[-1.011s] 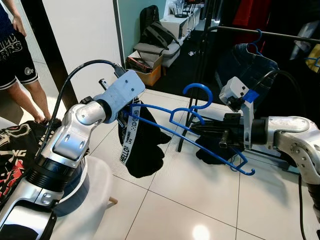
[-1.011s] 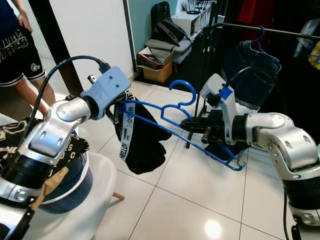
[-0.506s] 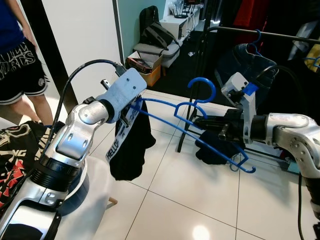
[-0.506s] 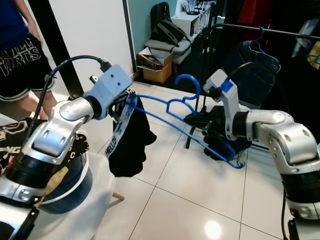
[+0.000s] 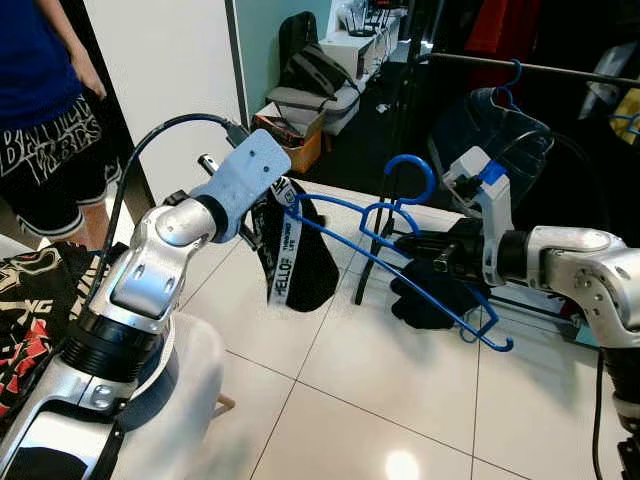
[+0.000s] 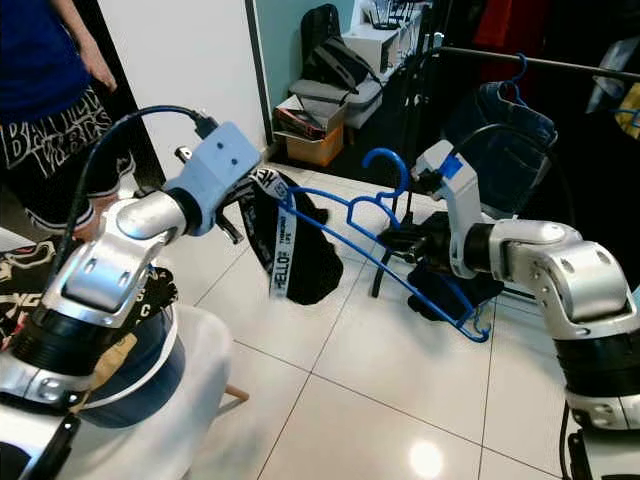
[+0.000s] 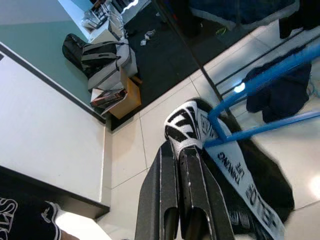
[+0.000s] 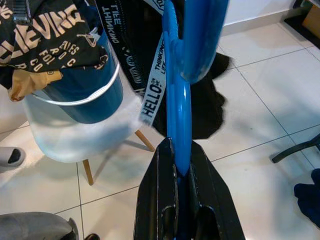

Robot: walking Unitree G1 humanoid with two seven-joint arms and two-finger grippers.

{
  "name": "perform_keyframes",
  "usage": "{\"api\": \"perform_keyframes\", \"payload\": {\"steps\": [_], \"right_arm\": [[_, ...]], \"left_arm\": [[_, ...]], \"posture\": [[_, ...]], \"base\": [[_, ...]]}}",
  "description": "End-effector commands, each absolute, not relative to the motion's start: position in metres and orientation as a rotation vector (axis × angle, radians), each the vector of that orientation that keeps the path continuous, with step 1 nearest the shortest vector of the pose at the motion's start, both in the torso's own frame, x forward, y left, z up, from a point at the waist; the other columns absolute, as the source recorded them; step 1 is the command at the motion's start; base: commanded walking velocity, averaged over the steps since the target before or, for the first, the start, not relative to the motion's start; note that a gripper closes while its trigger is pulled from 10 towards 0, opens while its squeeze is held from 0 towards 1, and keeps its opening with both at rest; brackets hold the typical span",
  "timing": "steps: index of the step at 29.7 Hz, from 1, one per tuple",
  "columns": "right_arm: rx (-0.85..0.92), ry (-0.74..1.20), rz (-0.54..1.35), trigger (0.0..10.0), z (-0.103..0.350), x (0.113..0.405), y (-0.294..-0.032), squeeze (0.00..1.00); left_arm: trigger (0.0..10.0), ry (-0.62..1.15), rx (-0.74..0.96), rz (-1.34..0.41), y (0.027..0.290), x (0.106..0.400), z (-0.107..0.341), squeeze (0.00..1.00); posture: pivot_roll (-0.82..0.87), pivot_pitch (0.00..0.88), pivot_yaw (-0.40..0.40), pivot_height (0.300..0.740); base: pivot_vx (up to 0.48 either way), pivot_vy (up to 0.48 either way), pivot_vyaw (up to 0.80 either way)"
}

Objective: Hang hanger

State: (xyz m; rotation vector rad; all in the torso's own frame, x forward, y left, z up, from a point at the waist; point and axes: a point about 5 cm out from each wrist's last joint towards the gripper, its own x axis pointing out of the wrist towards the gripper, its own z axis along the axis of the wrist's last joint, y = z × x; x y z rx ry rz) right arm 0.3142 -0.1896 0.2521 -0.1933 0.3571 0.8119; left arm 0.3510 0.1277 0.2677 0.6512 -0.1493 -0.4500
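Right pincer clamps the blue plastic hanger (image 5: 400,262), left pincer the waistband of the black shorts (image 5: 295,258), dark metal rail (image 5: 530,67) not yet reached

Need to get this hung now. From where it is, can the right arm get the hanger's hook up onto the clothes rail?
Probably yes. The right gripper is shut on the blue hanger near its hook, and the rail lies above and beyond it with open space between. A jeans hanger already occupies one spot.
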Motion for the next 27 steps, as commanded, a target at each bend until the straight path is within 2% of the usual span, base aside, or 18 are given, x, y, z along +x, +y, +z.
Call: {"api": "perform_keyframes", "payload": {"steps": [1,4,6,7,9,11,21,27], "right_arm": [[-0.216,0.381,0.842,10.0,0.247,0.31,-0.184,0.0],[-0.23,0.392,0.845,10.0,0.245,0.309,-0.183,0.0],[-0.253,0.389,0.82,10.0,0.244,0.311,-0.184,0.0],[-0.253,0.389,0.82,10.0,0.244,0.311,-0.184,0.0],[-0.3,0.361,0.816,10.0,0.246,0.313,-0.183,0.0],[-0.334,0.335,0.845,10.0,0.247,0.311,-0.179,0.0],[-0.345,0.318,0.837,10.0,0.249,0.311,-0.178,0.0],[-0.341,0.304,0.806,10.0,0.251,0.315,-0.178,0.0]], "left_arm": [[10.0,-0.171,0.625,-0.437,0.126,0.352,0.277,0.0],[10.0,-0.177,0.585,-0.446,0.123,0.352,0.28,0.0],[10.0,-0.181,0.449,-0.498,0.114,0.349,0.286,0.0],[10.0,-0.181,0.449,-0.498,0.114,0.349,0.286,0.0],[10.0,-0.175,0.256,-0.585,0.101,0.344,0.293,0.0],[10.0,-0.163,0.132,-0.637,0.094,0.341,0.297,0.0],[10.0,-0.116,-0.092,-0.68,0.09,0.342,0.308,0.0],[10.0,-0.106,-0.16,-0.694,0.09,0.341,0.31,0.0]], "posture": [[-0.11,0.0,0.021,0.74],[-0.11,0.0,0.021,0.74],[-0.11,0.0,0.023,0.74],[-0.11,0.0,0.023,0.74],[-0.11,0.0,0.024,0.74],[-0.11,0.0,0.025,0.74],[-0.11,0.0,0.027,0.74],[-0.11,0.0,0.026,0.74]], "base": [[0.0,0.0,0.0],[0.0,0.0,0.0],[0.0,0.0,0.0],[0.0,0.0,0.0],[0.0,0.0,0.0],[0.0,0.0,0.0],[0.0,0.0,0.0],[0.0,0.0,0.0]]}}
